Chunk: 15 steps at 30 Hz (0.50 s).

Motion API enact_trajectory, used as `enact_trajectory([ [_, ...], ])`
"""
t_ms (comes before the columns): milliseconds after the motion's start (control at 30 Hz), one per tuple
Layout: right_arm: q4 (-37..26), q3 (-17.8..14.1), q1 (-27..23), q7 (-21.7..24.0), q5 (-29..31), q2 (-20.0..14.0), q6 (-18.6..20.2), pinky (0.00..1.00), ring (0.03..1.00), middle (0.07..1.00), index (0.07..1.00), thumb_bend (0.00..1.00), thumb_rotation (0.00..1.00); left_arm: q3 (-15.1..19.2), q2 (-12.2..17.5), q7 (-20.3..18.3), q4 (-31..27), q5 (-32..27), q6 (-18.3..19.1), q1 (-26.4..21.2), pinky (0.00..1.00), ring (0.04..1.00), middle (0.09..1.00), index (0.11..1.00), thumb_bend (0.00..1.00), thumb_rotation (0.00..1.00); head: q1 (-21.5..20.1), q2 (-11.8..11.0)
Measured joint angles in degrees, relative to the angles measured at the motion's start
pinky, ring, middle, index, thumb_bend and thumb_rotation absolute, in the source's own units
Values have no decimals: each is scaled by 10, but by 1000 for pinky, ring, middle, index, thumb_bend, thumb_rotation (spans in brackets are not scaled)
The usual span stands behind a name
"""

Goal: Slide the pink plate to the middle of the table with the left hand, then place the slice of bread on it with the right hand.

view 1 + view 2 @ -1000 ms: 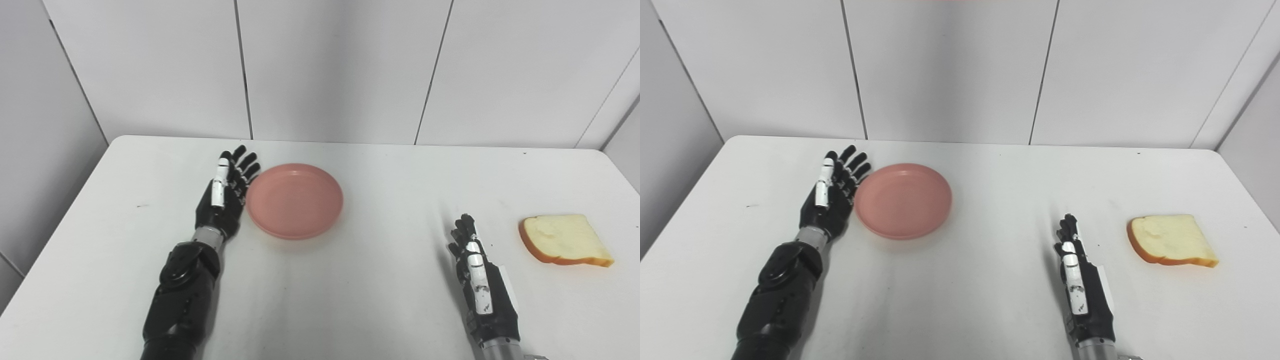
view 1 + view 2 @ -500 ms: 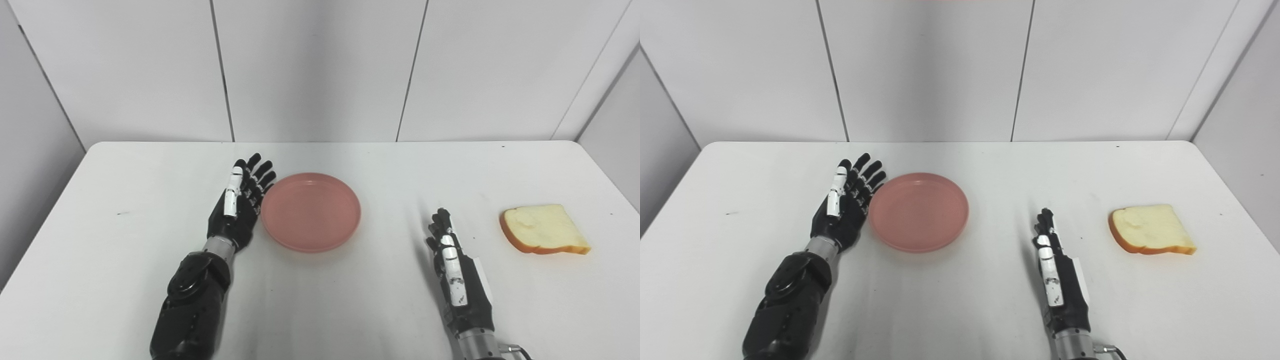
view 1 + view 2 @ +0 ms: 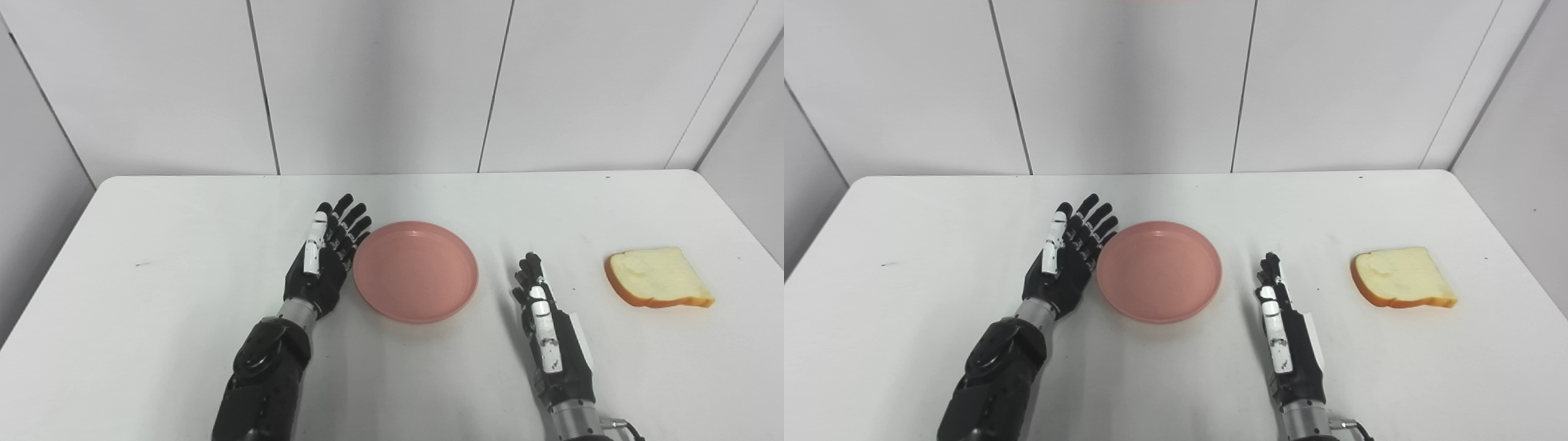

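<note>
Left hand (image 3: 324, 260), flat and spread, edges against pink plate (image 3: 416, 271) to push it; right hand (image 3: 551, 334), empty, waits between plate and bread slice (image 3: 657, 277).

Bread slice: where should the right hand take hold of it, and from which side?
Probably across the crust edges, coming from above and from its left. The bread slice lies flat on the table, apart from the pink plate, and the open right hand sits to its left, fingers extended.
</note>
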Motion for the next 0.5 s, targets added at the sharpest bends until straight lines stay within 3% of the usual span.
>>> enact_trajectory([
  [500,0,3,-1,-3,-2,0,0,1000,1000,1000,1000,425,1000,1,6,-8,19,1,-30,-1,959,964,959,962,449,1000,-21,-5],
])
